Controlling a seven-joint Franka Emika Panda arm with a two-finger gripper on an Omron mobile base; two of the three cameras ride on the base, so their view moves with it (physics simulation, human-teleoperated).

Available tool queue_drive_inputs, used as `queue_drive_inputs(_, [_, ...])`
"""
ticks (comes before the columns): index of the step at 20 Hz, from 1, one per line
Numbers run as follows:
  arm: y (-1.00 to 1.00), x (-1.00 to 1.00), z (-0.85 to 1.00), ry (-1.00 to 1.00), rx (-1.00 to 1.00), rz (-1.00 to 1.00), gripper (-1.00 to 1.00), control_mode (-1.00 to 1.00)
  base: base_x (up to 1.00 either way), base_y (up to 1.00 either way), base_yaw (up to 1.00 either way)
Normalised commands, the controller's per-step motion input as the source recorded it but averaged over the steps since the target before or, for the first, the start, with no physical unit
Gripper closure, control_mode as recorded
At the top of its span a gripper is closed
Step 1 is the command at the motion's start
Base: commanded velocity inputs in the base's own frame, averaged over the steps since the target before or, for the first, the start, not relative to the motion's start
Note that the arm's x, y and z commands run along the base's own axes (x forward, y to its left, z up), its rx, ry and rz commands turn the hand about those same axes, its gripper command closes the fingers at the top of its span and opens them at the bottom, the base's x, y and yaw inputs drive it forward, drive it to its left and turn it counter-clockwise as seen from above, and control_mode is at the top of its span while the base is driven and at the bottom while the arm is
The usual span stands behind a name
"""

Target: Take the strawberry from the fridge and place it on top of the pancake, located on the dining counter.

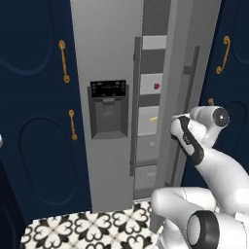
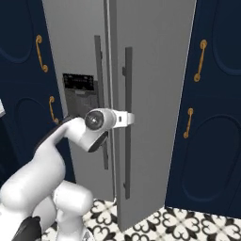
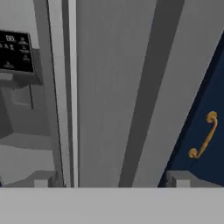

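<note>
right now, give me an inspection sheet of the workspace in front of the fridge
surface: patterned black-and-white floor tiles by the fridge foot
job's things: fridge right door ajar, grey shelves seen through the gap; strawberry on an upper shelf
clutter: pale yellow stick on a lower shelf
grippers: claw open, holding nothing, facing the right door's bar handle
cables: nothing seen
surroundings: navy cabinets with gold handles on both sides

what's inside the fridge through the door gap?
Through the gap of the partly open fridge door, grey shelves show. The strawberry sits on an upper shelf, a pale yellow stick on the one below. The door hides the rest of the interior.
</note>
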Motion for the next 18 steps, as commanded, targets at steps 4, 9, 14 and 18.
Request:
queue_drive_inputs(4, [0.75, 0.09, 0.62, 0.17, -0.25, 0.0, -1.0, -1.0, 0.0, 0.0, 0.0])
queue_drive_inputs(9, [0.85, 0.26, 0.19, 0.15, -0.25, -0.01, -1.0, -1.0, 0.0, 0.0, 0.0])
queue_drive_inputs(14, [0.61, 0.59, 0.0, 0.13, -0.18, -0.04, -1.0, -1.0, 0.0, 0.0, 0.0])
queue_drive_inputs(18, [0.2, 0.96, 0.0, 0.05, -0.18, -0.01, -1.0, -1.0, 0.0, 0.0, 0.0])
